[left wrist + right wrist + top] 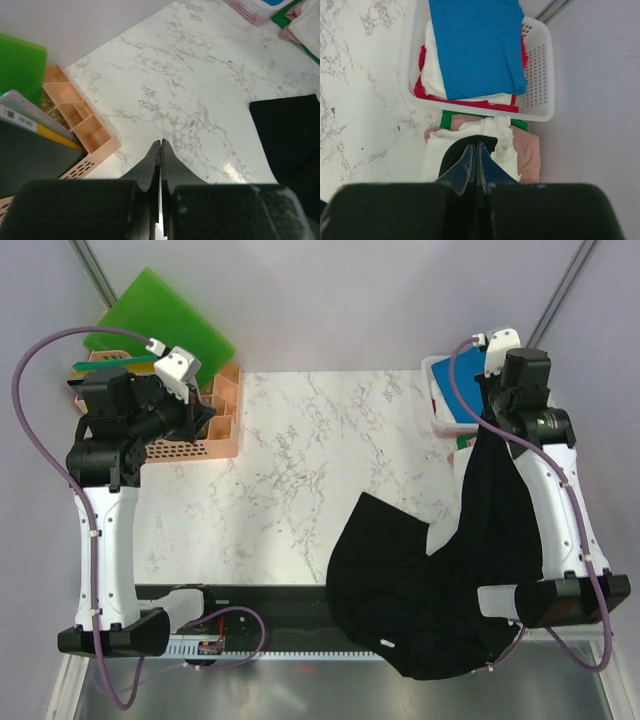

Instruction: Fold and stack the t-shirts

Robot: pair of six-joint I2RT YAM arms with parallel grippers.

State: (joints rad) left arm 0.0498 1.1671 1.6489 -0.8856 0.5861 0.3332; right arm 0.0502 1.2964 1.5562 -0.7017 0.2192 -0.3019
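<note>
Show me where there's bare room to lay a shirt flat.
The widest bare patch is the middle and left of the marble table, between the pink organizer, the white basket and the black t-shirt. The right side is crowded: basket, folded shirts, draped t-shirt.

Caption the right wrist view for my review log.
Right gripper shut on the black t-shirt, over a shirt pile beside a white basket topped by a blue t-shirt.
</note>
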